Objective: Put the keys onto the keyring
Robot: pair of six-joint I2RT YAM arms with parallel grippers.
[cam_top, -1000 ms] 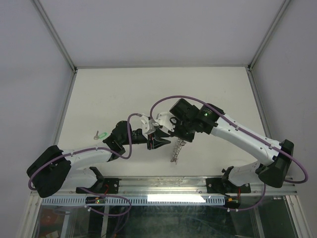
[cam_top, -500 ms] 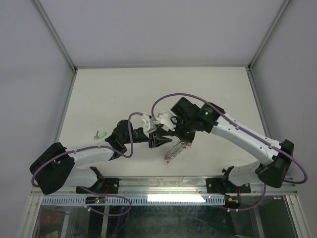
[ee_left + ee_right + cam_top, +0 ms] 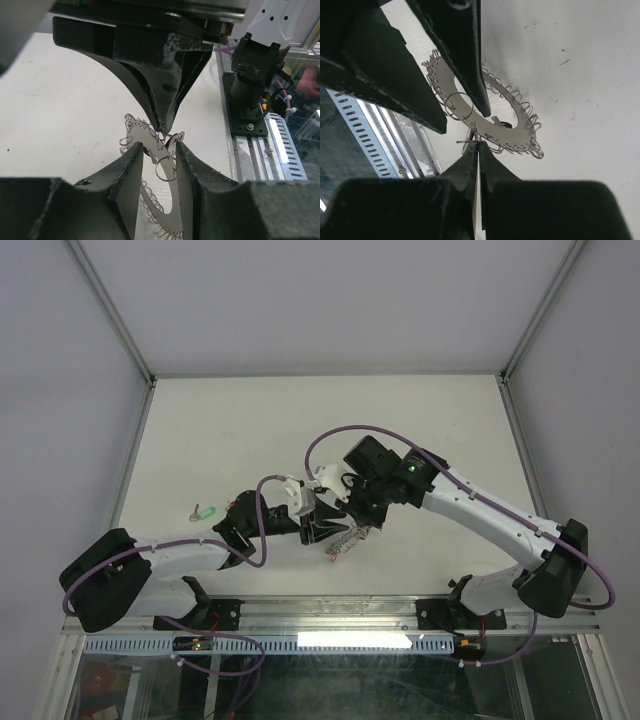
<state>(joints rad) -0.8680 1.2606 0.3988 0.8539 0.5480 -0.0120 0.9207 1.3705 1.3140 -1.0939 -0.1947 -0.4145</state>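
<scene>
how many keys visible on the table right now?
2: a green-headed key lies on the left part of the table, and a red-headed one is partly hidden behind the left arm. Others may be hidden around the keyring.

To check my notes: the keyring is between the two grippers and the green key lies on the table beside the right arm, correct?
Not quite: the top view shows the green key beside the left arm, not the right. The keyring part holds.

Robot lab cell, white table (image 3: 200, 440), aluminium frame posts (image 3: 110, 310), pale enclosure walls (image 3: 330, 300)
</scene>
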